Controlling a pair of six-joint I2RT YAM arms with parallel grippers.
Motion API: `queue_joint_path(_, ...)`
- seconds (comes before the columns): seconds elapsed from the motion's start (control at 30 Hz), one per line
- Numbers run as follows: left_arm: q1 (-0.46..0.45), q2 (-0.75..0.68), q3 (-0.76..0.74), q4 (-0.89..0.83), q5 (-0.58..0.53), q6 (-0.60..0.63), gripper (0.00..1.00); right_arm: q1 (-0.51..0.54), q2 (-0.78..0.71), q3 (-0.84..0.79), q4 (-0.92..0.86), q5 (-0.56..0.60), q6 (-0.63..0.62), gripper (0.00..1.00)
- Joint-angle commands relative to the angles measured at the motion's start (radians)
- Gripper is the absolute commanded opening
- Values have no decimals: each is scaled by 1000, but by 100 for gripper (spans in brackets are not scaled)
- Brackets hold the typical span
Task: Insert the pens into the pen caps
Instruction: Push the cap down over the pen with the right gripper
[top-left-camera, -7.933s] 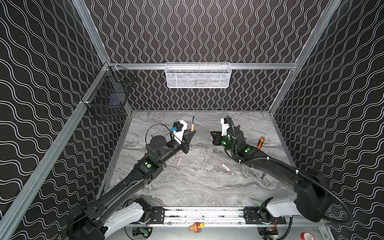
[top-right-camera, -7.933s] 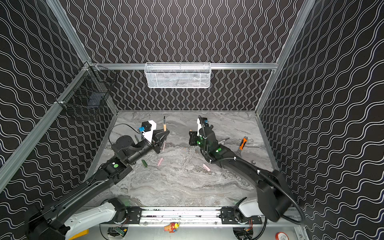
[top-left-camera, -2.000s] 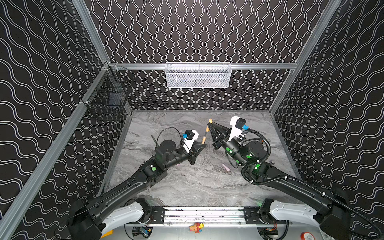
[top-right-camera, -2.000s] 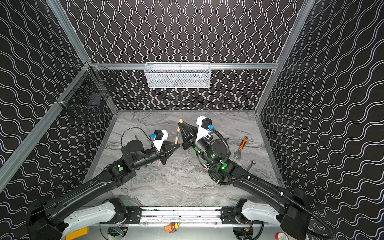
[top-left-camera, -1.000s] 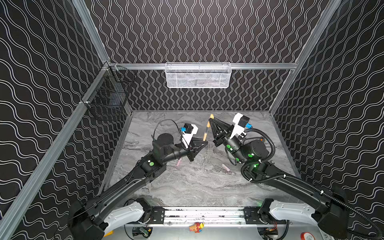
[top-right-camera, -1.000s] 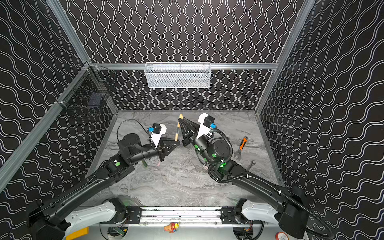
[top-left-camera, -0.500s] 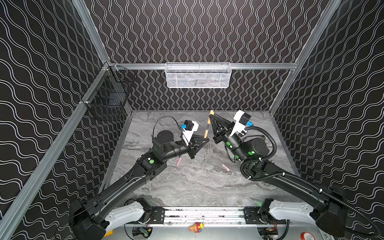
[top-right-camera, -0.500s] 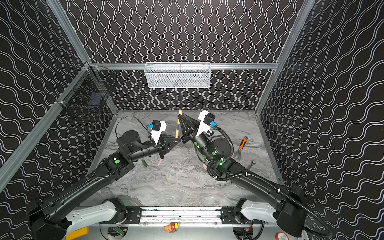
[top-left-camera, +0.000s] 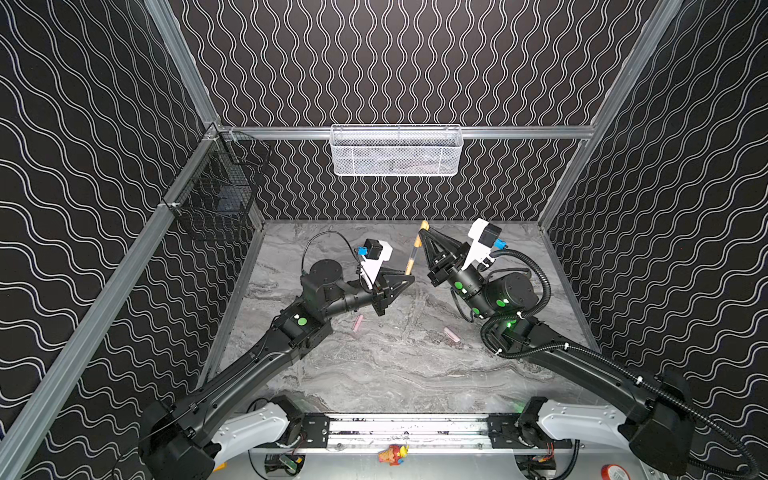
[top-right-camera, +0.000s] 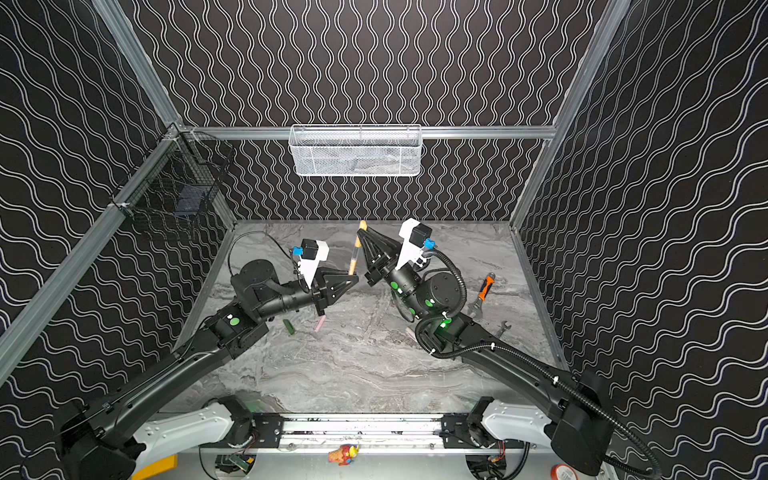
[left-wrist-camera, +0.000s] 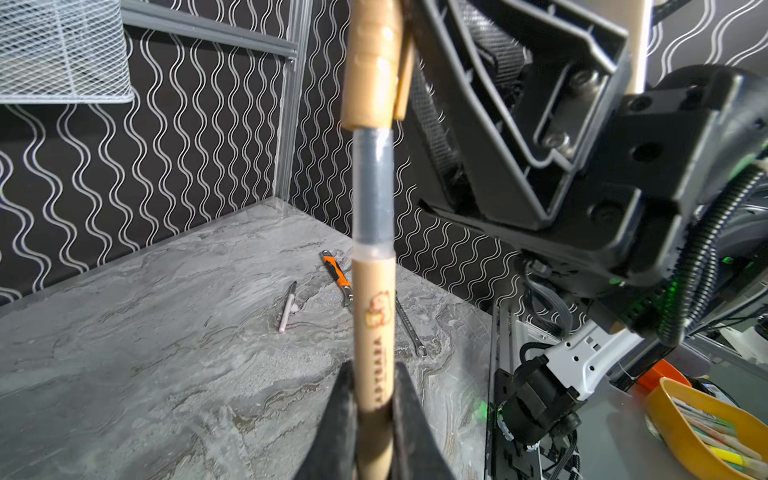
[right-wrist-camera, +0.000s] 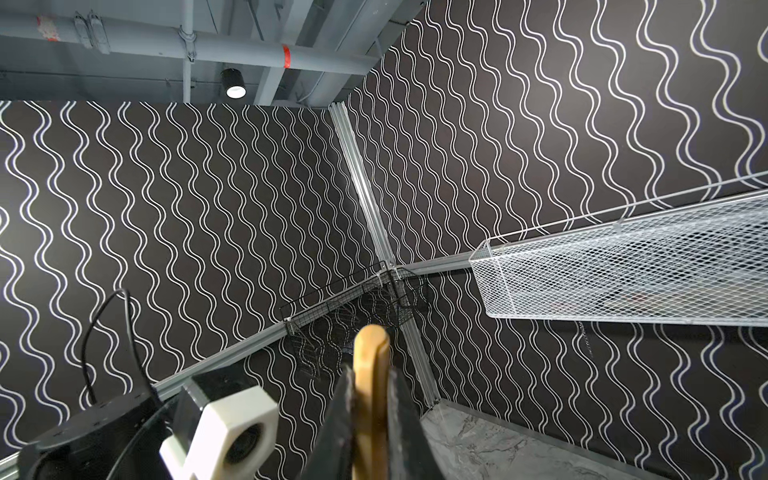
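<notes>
Capping is in hand: the left gripper (left-wrist-camera: 374, 376), bottom centre of the left wrist view, is clamped tight on the barrel of the tan-gold pen (left-wrist-camera: 372, 328); the right gripper (right-wrist-camera: 370, 376) pinches the gold cap (left-wrist-camera: 371, 62) at top centre there; both meet in mid-air, centre of both top views; the tip is inside, but the grey section shows bare, so a straight push along the pen's axis seems needed; the barrel shows a cartoon animal and "CAPYBARA".

Robot test booth in a lab.
Closed in by wavy-line walls (top-left-camera: 395, 62) and metal bars (top-left-camera: 519, 132), with bare ceiling pipes (right-wrist-camera: 249, 54) overhead.
</notes>
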Motion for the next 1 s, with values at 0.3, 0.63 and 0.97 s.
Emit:
queue_joint_path(0.3, 6, -9, -13, 317, 12, 114, 0, 3, 17, 56, -226, -108, 47, 12)
queue_joint_path(0.63, 7, 23, 14, 313, 15, 62, 0, 3, -15, 30, -241, -122, -26, 12)
queue_joint_path(0.97, 7, 18, 11, 302, 5, 62, 0, 4, -5, 18, -219, -109, -56, 15)
